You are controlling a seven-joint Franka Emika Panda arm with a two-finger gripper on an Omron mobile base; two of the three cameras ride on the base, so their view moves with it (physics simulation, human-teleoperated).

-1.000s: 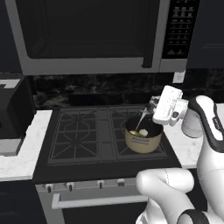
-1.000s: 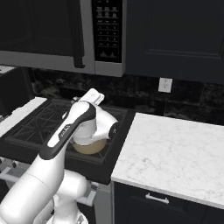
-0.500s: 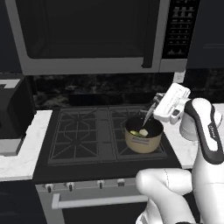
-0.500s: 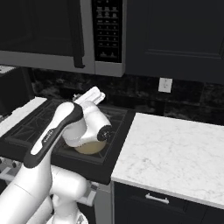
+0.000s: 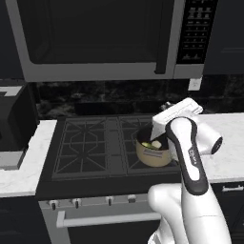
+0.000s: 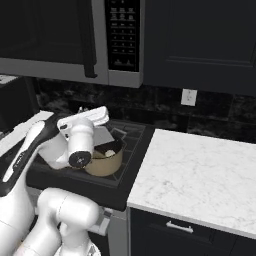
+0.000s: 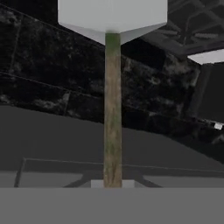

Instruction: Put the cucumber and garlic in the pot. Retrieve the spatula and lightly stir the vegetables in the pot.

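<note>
The cream-tan pot (image 5: 151, 155) stands on the front right burner, seen also from the right base as the pot (image 6: 104, 163). A yellow-green piece, the cucumber (image 5: 156, 144), lies inside it. A pale round piece, likely the garlic, lies beside it. My gripper (image 5: 167, 107) hangs over the pot's far right rim, its fingers hidden behind the white hand. In the hand view the gripper (image 7: 113, 183) is shut on the spatula (image 7: 112, 109), whose brown handle runs up to a flat pale grey blade. That blade (image 6: 102, 136) slants down at the pot.
The black gas stove (image 5: 90, 145) lies under a microwave (image 5: 95, 38). White marble counter (image 6: 200, 175) stretches to the right, with a wall outlet (image 6: 188, 96) above it. A dark appliance (image 5: 14, 119) stands on the left counter. My forearm (image 5: 188, 152) crosses the pot's right side.
My hand has swung left and rolled with the spatula, ending closer over the pot. The forearm has come forward and now covers the pot's right edge. The pot has stayed put.
</note>
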